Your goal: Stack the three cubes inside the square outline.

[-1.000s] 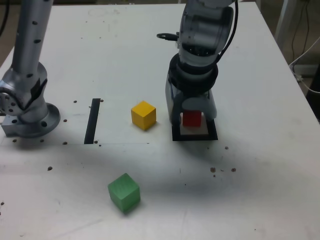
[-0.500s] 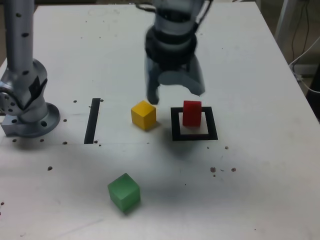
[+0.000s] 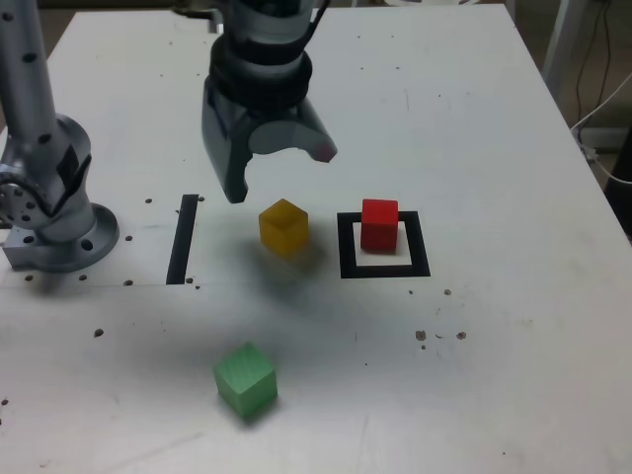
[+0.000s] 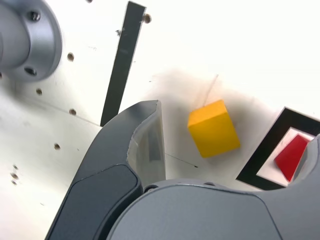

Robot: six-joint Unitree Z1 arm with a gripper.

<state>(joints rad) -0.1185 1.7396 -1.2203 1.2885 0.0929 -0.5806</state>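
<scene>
Spread wide and empty, my end effector [image 3: 281, 170] hangs above the white tabletop [image 3: 494, 148], its two dark fingers [image 3: 225, 148] pointing down with clear air between them and nothing held. In the exterior view it sits just beyond the yellow cube [image 3: 284, 227], on the far side of it and a little to that view's left, not touching it. My wrist view shows the same: one finger [image 4: 135, 145] in the foreground and the yellow cube [image 4: 213, 128] lying apart from it on the tabletop, in a soft shadow.

The red cube [image 3: 379, 224] stands inside the square outline [image 3: 384, 267], resting on its white centre toward the far edge, upright and alone, with no other cube on it. In the wrist view the red cube [image 4: 291, 156] appears only partly, inside a corner of the square outline [image 4: 265, 160].

The yellow cube lies just to the exterior view's left of the square outline, outside it. The green cube [image 3: 245, 379] sits well apart from both, on the near side of the tabletop and to the exterior view's left of the yellow one.

A straight black strip [image 3: 183, 238] lies farther to the exterior view's left, between the yellow cube and the grey arm base [image 3: 54, 222].
</scene>
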